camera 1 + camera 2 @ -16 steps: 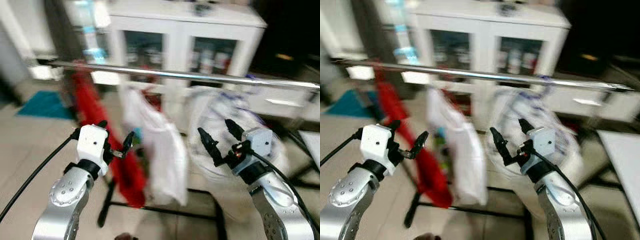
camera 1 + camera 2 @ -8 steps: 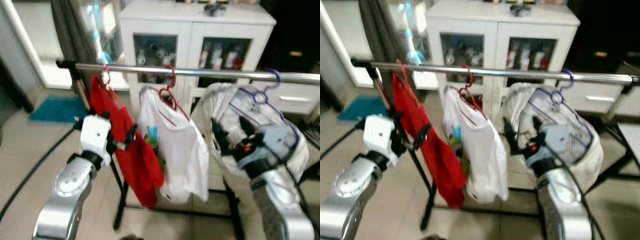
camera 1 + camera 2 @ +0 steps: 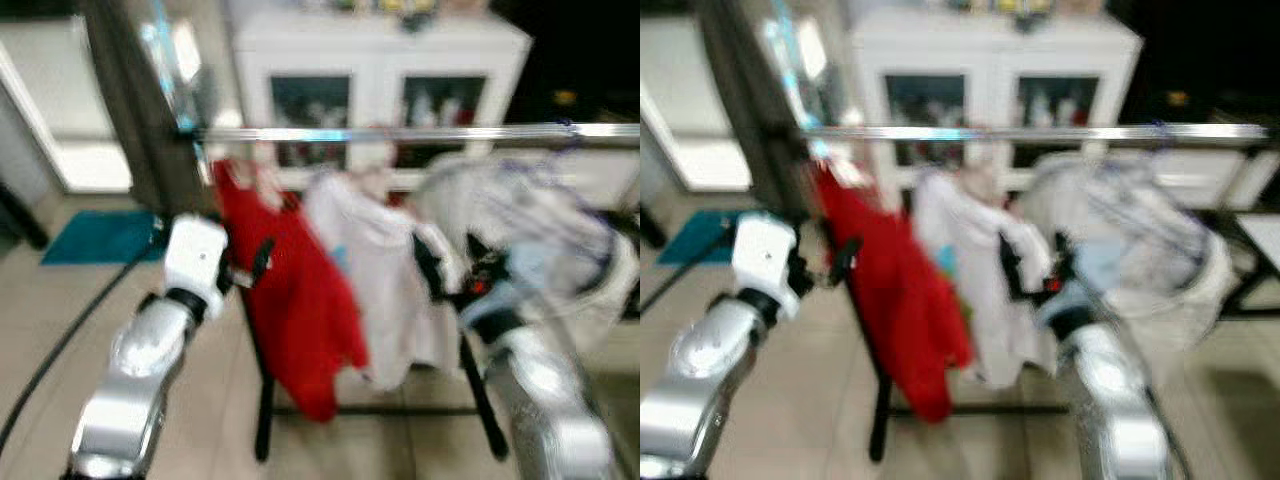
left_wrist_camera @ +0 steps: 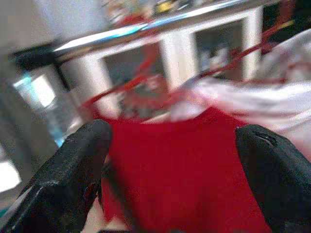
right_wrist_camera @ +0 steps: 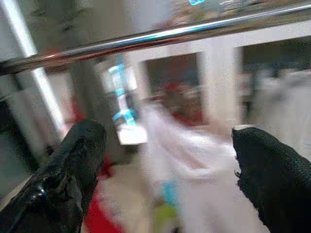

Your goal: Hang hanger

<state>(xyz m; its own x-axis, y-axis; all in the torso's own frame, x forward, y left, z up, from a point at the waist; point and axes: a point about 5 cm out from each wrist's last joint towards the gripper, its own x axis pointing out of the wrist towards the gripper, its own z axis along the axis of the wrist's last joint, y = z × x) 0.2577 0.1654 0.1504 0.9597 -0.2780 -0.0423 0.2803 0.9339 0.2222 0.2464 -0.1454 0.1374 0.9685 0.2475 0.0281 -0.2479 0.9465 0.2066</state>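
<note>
The left tool (image 3: 245, 275), two long black fingers on a white wrist block at the end of a silver arm, is raised in front of the clothes rack with its fingers spread wide and nothing between them; in the left wrist view its fingers (image 4: 73, 165) frame the hanging red cloth garment (image 4: 184, 170), which lies straight ahead and just beyond the tips, with a thin red hanger (image 4: 146, 82) rising from it to the rail. The right tool (image 3: 445, 275) is also raised, in front of the white cloth garment (image 3: 385, 270), and the right wrist view shows its fingers (image 5: 73, 160) parted and empty, aimed up toward the shiny horizontal metal rail (image 5: 160, 35). The rail (image 3: 400, 132) runs side to side across the head views, above both tools, so a hanger's hook would have to go up and over it. The red garment (image 3: 290, 300) hangs nearest the left tool, touching or almost touching it; blur leaves this unclear. A pale patterned garment (image 3: 540, 220) hangs further along on the robot's right, before a white glass-fronted cabinet (image 3: 380, 70). By my judgement all hangers seen are already on the rail.
</note>
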